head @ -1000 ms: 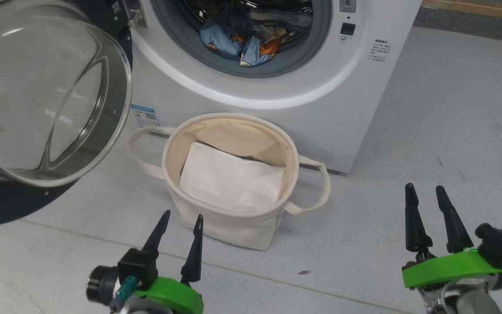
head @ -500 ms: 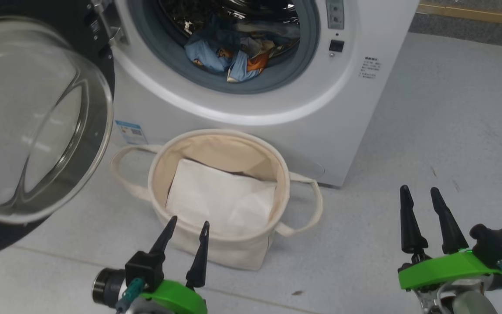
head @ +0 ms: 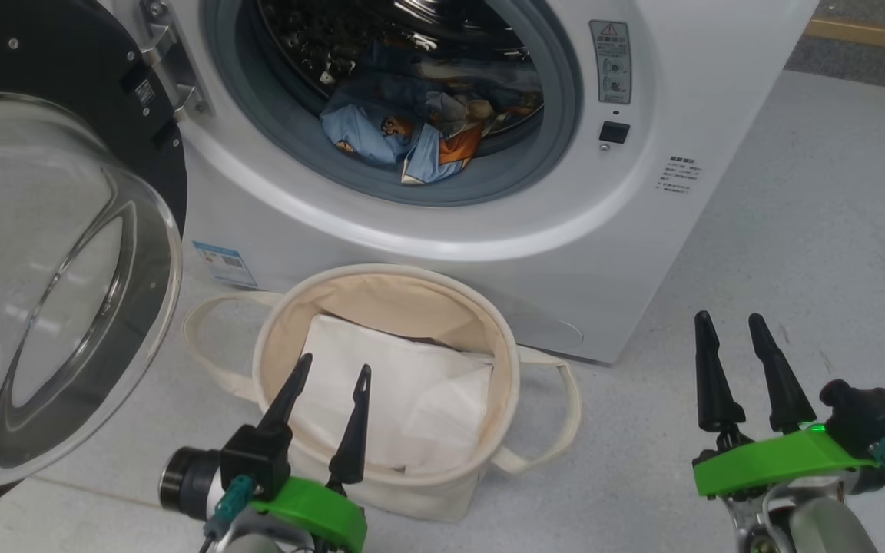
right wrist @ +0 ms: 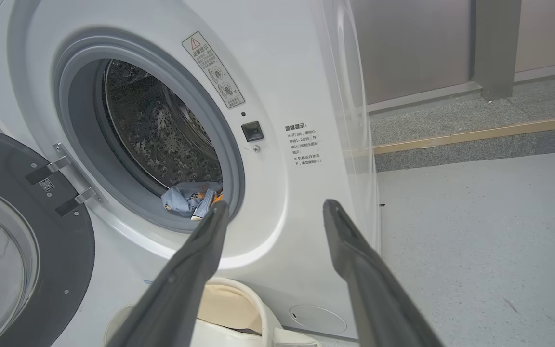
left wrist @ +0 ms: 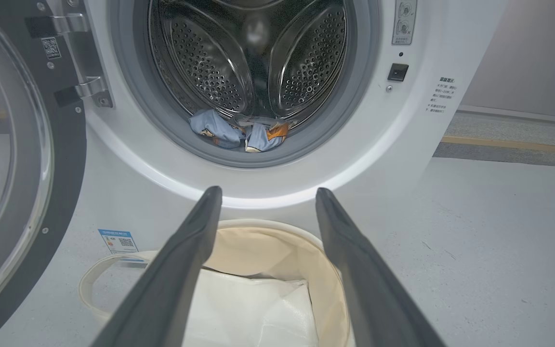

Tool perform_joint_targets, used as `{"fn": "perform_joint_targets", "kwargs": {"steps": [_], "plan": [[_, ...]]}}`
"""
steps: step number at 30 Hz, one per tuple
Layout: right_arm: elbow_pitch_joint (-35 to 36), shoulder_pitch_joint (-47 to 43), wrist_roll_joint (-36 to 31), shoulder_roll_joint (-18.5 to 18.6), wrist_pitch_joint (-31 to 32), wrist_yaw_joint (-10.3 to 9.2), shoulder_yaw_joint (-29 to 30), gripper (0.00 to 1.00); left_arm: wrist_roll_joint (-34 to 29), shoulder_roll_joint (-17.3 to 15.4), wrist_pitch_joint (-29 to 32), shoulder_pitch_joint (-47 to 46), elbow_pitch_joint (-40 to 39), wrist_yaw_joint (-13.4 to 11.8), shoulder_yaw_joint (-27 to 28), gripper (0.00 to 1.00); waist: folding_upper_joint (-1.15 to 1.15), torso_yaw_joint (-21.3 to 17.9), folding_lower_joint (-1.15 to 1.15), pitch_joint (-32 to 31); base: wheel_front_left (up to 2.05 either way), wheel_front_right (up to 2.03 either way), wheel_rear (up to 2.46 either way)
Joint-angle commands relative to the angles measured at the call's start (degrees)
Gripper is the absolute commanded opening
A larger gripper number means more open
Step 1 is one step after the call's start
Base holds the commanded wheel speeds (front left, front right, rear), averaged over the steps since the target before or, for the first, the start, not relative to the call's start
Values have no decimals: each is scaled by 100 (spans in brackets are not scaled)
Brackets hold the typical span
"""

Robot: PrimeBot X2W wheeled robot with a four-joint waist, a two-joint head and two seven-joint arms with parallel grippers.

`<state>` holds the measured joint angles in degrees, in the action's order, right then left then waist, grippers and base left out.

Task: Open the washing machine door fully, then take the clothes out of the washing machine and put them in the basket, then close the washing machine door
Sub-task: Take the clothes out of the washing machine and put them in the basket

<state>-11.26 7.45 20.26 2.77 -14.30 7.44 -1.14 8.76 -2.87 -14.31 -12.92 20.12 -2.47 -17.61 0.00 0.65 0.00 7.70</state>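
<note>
Standing swung wide open at the left of the head view, the washing machine door [head: 51, 307] turns its glass bulge toward the camera. The clothes [head: 419, 130] lie heaped at the bottom of the steel drum [head: 319, 38] of the washing machine [head: 488, 246], just behind the grey ring. The basket [head: 505, 361] sits on the floor [head: 796, 215] right before the machine, below the opening, with a white folded sheet [head: 404, 392] inside. The left gripper [head: 336, 362] shows over the basket's near side, fingers parted and empty. The right gripper [head: 728, 316] hangs well off to the right above the floor, fingers likewise apart and holding nothing.

From the left wrist view, the two parted fingers frame the basket's rim, with the clothes low in the drum beyond and the door at the left.

From the right wrist view, the spread fingers point at the machine's front. The clothes peek over the ring beside the tip of the finger at that view's left, and part of the basket shows at the bottom edge.
</note>
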Motion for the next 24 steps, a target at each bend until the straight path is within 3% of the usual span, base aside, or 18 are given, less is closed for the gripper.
{"fn": "perform_joint_targets", "kwargs": {"steps": [1, 24], "plan": [[194, 176, 6, 10, -70, 5, -142, 100, -14, -2, -69, -155, -220, 6, 160, 100, 0, 9, 0, 27, 36, -36, 0], [265, 181, 7, 10, -70, 5, -205, 100, -2, -1, -69, -202, -159, -86, 70, 100, 0, -36, 0, 88, 1, -1, 0]]}}
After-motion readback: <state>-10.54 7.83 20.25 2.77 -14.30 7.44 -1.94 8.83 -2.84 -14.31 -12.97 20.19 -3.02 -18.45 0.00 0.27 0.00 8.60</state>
